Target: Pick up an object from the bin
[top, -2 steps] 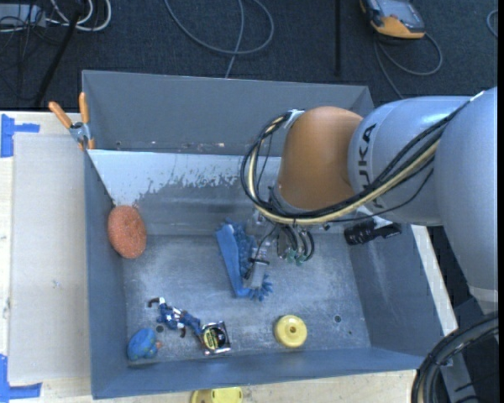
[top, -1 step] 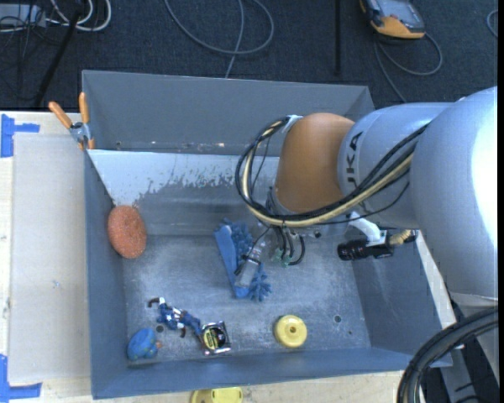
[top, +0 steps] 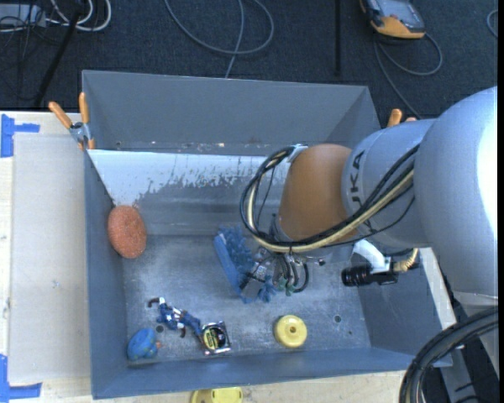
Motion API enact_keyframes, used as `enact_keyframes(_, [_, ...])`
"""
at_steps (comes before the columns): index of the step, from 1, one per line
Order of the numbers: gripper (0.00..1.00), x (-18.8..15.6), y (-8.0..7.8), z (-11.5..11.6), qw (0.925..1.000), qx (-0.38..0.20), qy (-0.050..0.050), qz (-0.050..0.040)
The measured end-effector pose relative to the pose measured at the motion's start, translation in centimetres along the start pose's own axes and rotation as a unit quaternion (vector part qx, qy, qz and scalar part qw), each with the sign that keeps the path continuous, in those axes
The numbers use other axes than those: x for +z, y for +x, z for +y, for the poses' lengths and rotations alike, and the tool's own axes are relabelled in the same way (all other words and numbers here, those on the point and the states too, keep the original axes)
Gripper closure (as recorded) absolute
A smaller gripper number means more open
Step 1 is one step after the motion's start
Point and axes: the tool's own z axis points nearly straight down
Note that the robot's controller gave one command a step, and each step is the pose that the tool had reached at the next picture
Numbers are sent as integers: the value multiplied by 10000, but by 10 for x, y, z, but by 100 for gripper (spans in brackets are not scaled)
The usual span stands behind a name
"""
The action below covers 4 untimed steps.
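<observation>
Nearest the lens sits the arm [top: 454, 183], entering from 3 o'clock, with one orange-brown wrist cover [top: 315, 193] and a loop of cables around it; below the cover the gripper [top: 273, 280] hangs low over the middle of the bin [top: 227, 124].

Gripper state: cannot be told, since the wrist and cables mask the end effector; whether it grasps anything is not visible.

Bin contents, six things in all, one of each:
- one blue ribbed piece [top: 233, 257], elongated, lying at the centre of the floor; the gripper is at its 4 o'clock end, just beside or touching it;
- one yellow round disc [top: 291, 331] at 6 o'clock of the gripper, near it but apart;
- one small tape measure [top: 215, 337], black and yellow, at 7 o'clock near the front wall;
- one small blue, black and white toy [top: 171, 315], just beside the tape measure at its 10 o'clock;
- one blue rounded lump [top: 142, 344] in the 8 o'clock corner;
- one orange-brown oval lump [top: 127, 231] at 9 o'clock against the left wall, well apart from the rest.
</observation>
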Motion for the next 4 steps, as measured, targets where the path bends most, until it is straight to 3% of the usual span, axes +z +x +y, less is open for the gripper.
enact_keyframes(2, [100,0,0,0,10000,12,-2,0])
enact_keyframes(3, [100,-33,-14,31,9993,-385,5,8])
enact_keyframes(4, [100,-33,-14,31,9993,-378,4,8])
